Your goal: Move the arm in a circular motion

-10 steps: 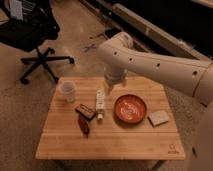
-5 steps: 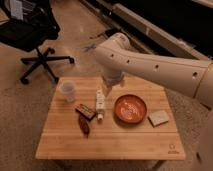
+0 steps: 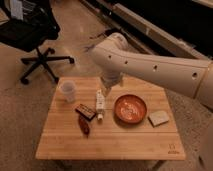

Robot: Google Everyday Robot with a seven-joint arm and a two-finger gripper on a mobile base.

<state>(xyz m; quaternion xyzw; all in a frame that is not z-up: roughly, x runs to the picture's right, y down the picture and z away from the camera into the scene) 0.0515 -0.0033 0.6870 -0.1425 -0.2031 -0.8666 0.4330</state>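
The arm (image 3: 150,65) is large and cream-white, made of thick rounded segments with small dark holes. It reaches in from the right edge, bends over the far side of the wooden table (image 3: 125,142) and turns downward. Its narrow pale gripper (image 3: 106,91) hangs over the table's back middle, well above the upper end of a white bottle (image 3: 100,105) that lies on the table. I see nothing held in the gripper.
On the table are a white cup (image 3: 68,91) at the back left, a dark packet (image 3: 86,111), a reddish-brown item (image 3: 84,126), an orange bowl (image 3: 130,108) and a tan sponge (image 3: 159,118). A black office chair (image 3: 35,35) stands behind on the left.
The arm's bend and the gripper have barely moved. The objects on the table have not moved.
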